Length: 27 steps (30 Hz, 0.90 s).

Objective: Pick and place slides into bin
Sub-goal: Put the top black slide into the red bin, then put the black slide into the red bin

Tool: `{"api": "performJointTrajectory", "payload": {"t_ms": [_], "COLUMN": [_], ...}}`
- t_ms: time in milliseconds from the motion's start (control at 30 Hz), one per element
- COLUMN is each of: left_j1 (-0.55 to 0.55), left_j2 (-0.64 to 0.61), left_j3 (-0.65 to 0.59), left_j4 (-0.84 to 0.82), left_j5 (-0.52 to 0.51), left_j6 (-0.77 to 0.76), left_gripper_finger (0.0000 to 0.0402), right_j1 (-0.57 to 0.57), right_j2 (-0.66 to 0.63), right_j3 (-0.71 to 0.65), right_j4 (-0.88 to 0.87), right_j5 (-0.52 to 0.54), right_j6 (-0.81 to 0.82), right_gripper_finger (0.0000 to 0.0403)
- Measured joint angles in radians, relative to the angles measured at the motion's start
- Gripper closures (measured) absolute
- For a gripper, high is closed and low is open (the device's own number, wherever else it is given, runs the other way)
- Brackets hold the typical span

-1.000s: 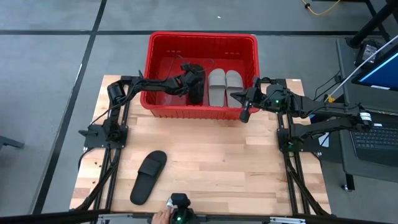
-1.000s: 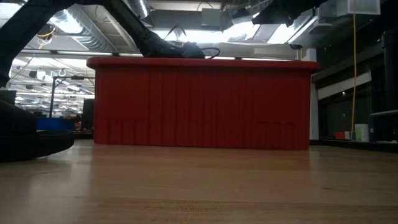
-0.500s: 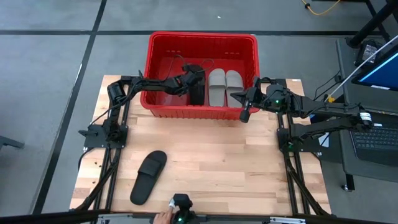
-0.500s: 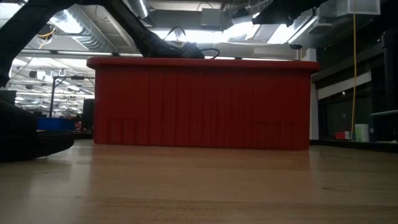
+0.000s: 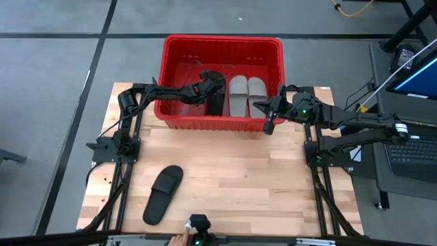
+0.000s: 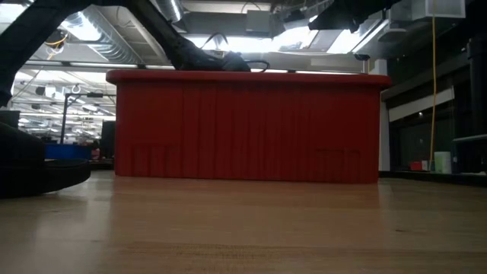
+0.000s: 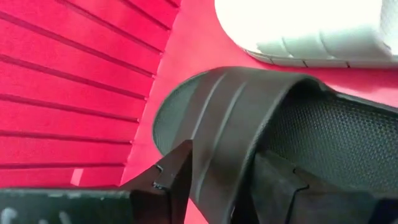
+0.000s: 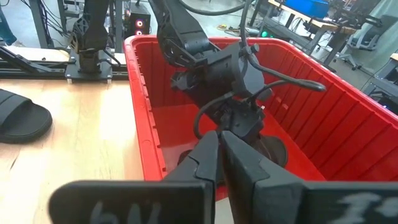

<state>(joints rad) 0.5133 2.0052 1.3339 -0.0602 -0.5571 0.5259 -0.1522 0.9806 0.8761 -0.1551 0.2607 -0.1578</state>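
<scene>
Reaching over the rim of the red bin (image 5: pixel 175 68), the left gripper (image 5: pixel 211 91) is inside it, its fingers loosening around the wide strap of a black slide (image 7: pixel 249 124). That slide sits down inside the bin, just beside the 2 grey slides (image 5: pixel 247 94), which lie side by side on the bin floor. From the left wrist view, a grey slide's toe end is close to the black one, and the ribbed red wall runs alongside.

A second black slide (image 5: pixel 162 193) lies on the wooden table (image 5: pixel 259 184), well apart from the bin, toward the near left part of the tabletop.

The right gripper (image 5: pixel 268 121) hovers at the bin's right front corner, reaching in over the rim, with its 2 fingers pressed together and holding nothing. Its wrist view looks across the bin at the left arm.

In the low view only the bin's long red wall shows, with the arm's dark links above its rim.
</scene>
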Motion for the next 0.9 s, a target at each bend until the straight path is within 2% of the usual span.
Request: {"api": "performJointTrajectory", "payload": {"t_ms": [200,400,633,900], "left_j1": [-0.010,-0.010,-0.025,-0.081], "left_j2": [-0.001,-0.001,-0.003,-0.127], "left_j3": [0.040,0.063,0.156,0.199], "left_j4": [-0.082,-0.093,-0.290,-0.325], "left_j5": [0.041,0.051,0.027,0.049], "left_j6": [0.002,0.018,0.019,0.027], "left_gripper_finger": [0.0241,0.0233,0.0233,0.0233], "right_j1": [0.000,0.000,0.000,0.000], "right_j2": [0.000,0.000,0.000,0.000], "right_j3": [0.000,0.000,0.000,0.000], "right_j4": [0.000,0.000,-0.008,-0.019], "right_j5": [0.000,0.000,0.000,0.000], "right_j6": [0.000,0.026,0.026,0.023], "right_gripper_finger": [0.0377,0.0377,0.0377,0.0377]}}
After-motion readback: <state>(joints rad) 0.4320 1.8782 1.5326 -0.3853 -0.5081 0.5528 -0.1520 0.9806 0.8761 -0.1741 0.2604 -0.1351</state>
